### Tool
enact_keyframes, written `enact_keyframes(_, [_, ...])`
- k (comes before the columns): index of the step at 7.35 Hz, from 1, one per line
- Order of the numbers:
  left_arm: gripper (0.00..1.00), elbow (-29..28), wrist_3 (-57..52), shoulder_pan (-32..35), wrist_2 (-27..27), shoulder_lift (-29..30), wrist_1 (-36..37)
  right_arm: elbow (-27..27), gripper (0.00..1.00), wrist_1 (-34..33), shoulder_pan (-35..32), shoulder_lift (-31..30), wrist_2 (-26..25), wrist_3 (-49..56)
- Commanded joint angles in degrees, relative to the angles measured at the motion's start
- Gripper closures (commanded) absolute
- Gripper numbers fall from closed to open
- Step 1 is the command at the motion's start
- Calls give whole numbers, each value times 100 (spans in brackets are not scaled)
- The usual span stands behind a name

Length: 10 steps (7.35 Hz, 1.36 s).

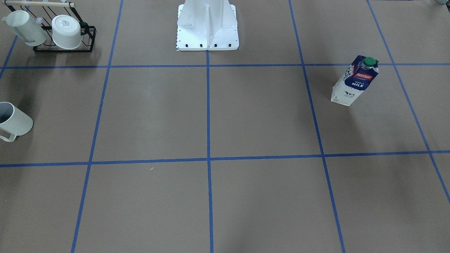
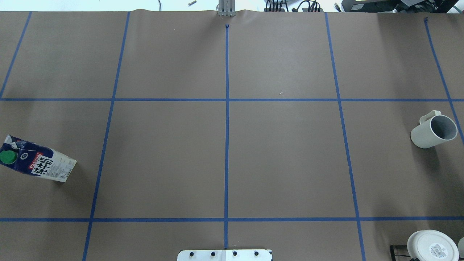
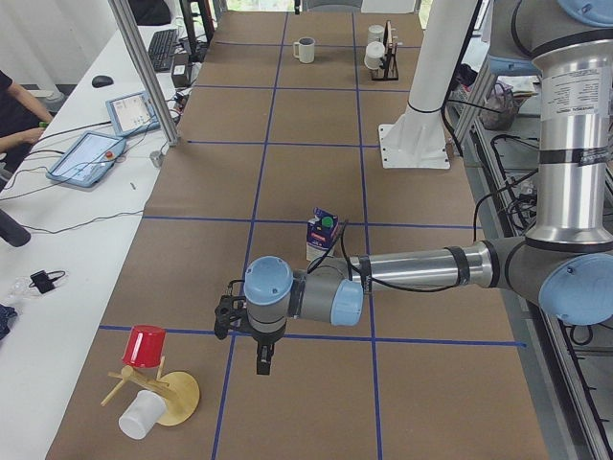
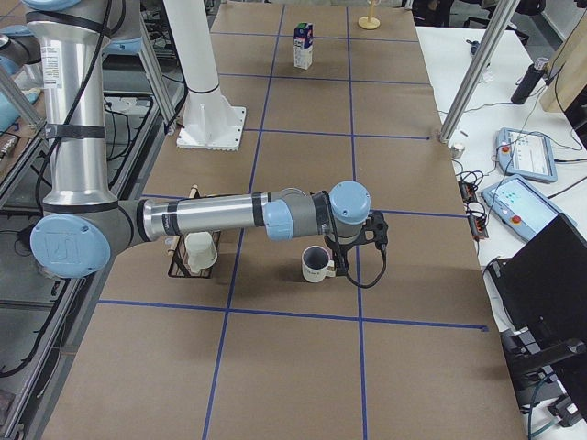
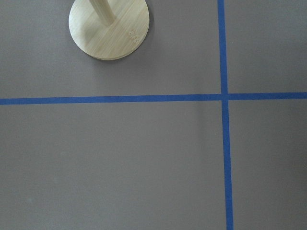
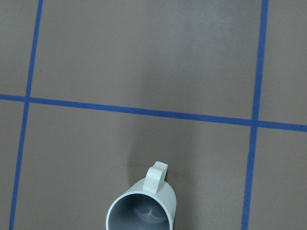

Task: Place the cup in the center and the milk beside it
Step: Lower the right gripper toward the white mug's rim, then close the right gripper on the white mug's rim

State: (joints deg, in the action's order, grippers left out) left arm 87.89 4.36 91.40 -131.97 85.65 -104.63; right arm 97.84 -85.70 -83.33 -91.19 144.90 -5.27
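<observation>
The cup (image 1: pixel 14 121) stands upright at the table's end on my right; it also shows in the overhead view (image 2: pixel 433 130) and the right wrist view (image 6: pixel 141 208), handle towards the far side. The milk (image 1: pixel 355 80) stands upright on my left side, also in the overhead view (image 2: pixel 36 164). My right gripper (image 4: pixel 341 264) hangs close by the cup (image 4: pixel 316 264); I cannot tell if it is open or shut. My left gripper (image 3: pixel 261 362) hangs past the milk (image 3: pixel 321 233), near the table's left end; I cannot tell its state.
A black rack (image 1: pixel 65 31) with two white mugs stands near my base (image 1: pixel 207 28) on my right. A wooden mug stand (image 3: pixel 163 398) with a red cup (image 3: pixel 144 345) stands at the left end; its base shows in the left wrist view (image 5: pixel 109 26).
</observation>
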Motion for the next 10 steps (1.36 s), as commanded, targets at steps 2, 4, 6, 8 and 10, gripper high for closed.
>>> enact_keyframes(2, [1, 105, 469, 10, -695, -5, -23, -237, 0, 1113, 1027, -320, -620, -744])
enact_keyframes(4, [1, 123, 470, 18, -698, 13, -14, -860, 0, 1686, 1143, -338, -621, -774])
enact_keyframes(6, [1, 132, 470, 18, -716, 13, -14, -1003, 2, 1785, 1161, -417, -708, -783])
enact_keyframes(8, [1, 132, 461, 18, -725, 13, -14, -978, 100, 1785, 1161, -400, -683, -844])
enact_keyframes(10, [1, 124, 444, 27, -734, -14, -31, -829, 100, 1802, 1179, -304, -647, -1384])
